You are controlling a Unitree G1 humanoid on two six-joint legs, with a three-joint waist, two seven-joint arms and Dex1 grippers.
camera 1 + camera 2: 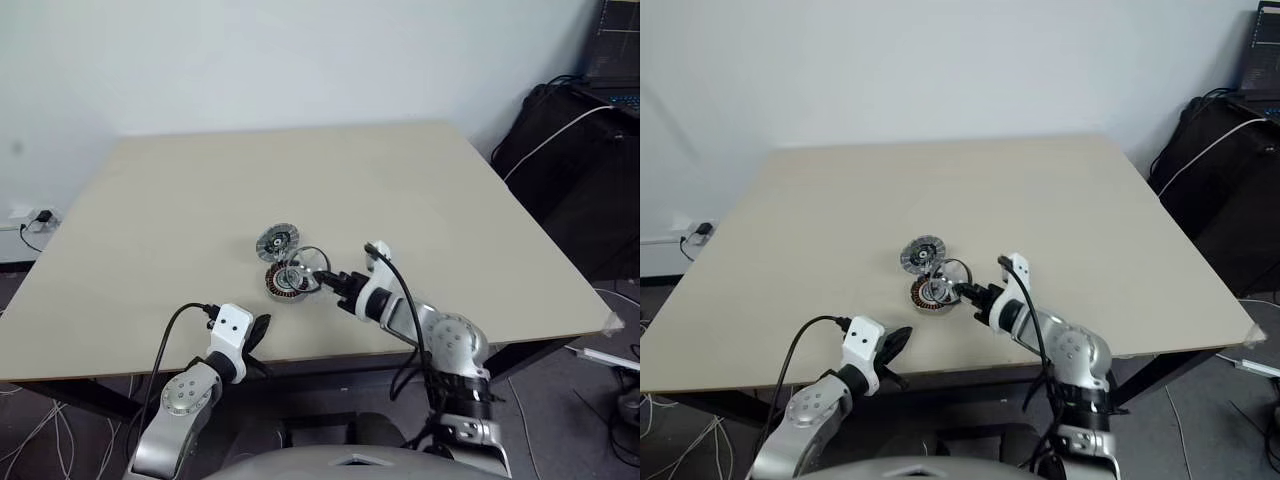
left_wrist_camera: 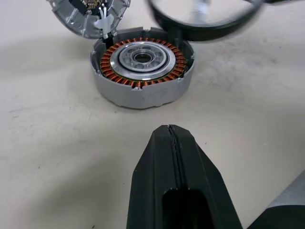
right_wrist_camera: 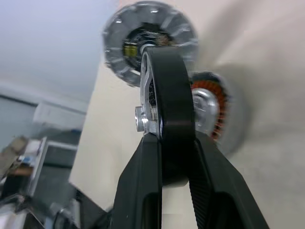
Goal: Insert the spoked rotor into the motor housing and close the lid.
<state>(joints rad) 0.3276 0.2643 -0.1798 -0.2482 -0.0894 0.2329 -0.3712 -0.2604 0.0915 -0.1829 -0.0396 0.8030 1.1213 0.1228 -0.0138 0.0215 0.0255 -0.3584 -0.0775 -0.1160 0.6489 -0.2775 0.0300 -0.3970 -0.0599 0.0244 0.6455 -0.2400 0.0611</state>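
Black fingers of left gripper [image 1: 258, 335] pressed together, empty, at near table [image 1: 450, 200] edge, short of motor housing [image 1: 287, 281]. Right gripper [image 1: 330, 282] just right of housing, clamped across dark rim of spoked rotor [image 1: 309, 264]; rotor held on edge, tilted, over housing's right side, above tabletop. Housing flat on table, copper windings ringing silver centre, open upward. Lid [image 1: 277, 241] just beyond housing, touching its far rim, flat on table.
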